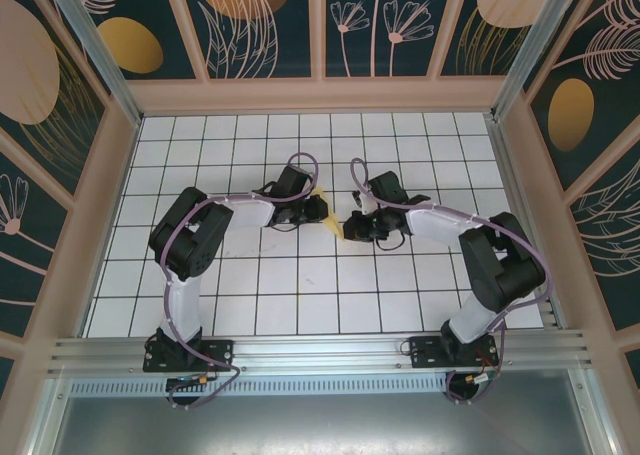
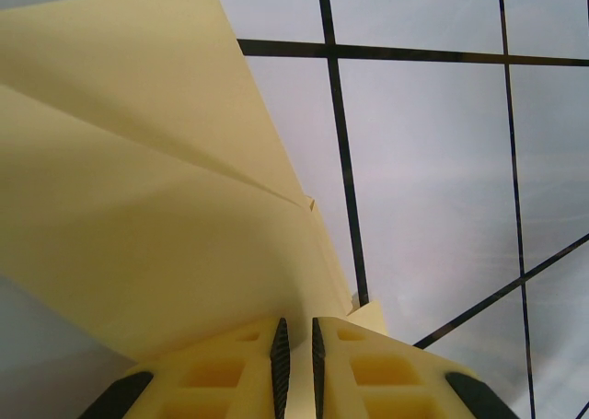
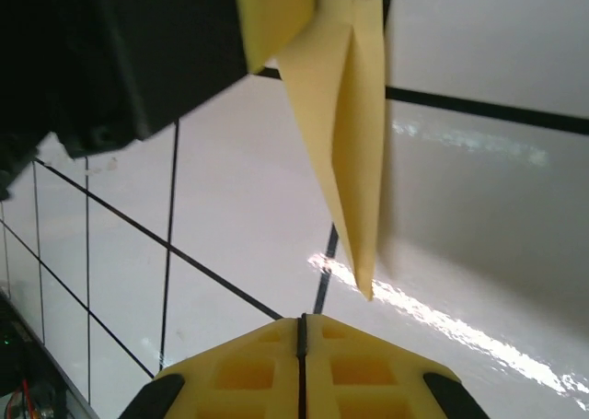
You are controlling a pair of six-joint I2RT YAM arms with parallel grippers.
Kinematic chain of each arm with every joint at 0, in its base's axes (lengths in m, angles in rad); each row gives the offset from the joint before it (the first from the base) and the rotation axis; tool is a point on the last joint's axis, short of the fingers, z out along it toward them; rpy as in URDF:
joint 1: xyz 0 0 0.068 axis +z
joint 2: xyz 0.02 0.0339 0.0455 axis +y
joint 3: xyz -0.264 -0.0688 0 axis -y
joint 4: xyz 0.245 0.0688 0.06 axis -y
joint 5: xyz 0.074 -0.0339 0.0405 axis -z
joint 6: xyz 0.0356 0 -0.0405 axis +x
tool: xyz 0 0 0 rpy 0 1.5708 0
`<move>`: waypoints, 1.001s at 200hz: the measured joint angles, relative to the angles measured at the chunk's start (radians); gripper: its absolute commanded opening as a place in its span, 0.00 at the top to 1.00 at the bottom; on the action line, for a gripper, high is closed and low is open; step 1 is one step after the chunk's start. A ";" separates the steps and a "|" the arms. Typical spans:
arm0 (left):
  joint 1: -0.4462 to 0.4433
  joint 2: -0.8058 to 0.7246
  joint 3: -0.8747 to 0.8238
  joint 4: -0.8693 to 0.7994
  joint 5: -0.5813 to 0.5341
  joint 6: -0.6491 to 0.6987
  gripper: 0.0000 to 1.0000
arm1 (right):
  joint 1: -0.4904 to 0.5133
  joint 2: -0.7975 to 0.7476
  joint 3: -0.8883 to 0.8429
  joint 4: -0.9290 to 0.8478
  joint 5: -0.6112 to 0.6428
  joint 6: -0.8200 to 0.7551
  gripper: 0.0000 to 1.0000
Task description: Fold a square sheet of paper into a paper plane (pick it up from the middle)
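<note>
Pale yellow paper, folded into a narrow pointed paper plane [image 3: 354, 143], hung just above the middle of the white grid table [image 1: 420, 285], between the two arms. Through the left wrist camera I saw the left gripper [image 2: 296, 336] pinching it at one edge, with the creased panels fanning away from the fingers [image 2: 239, 368]. The right gripper [image 3: 302, 331] was empty and nearly shut (its pads slightly apart), and the plane's tip pointed down towards it, near but not touching. From overhead I could make out only a sliver of the plane between the wrists.
</note>
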 measured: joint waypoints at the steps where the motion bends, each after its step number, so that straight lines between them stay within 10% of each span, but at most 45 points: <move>1: 0.000 0.000 0.000 0.000 0.000 0.000 0.79 | 0.000 0.000 0.002 0.002 -0.001 0.001 0.88; 200: 0.000 0.000 0.000 0.000 0.001 0.000 0.80 | 0.026 0.267 0.172 0.100 -0.026 0.044 0.96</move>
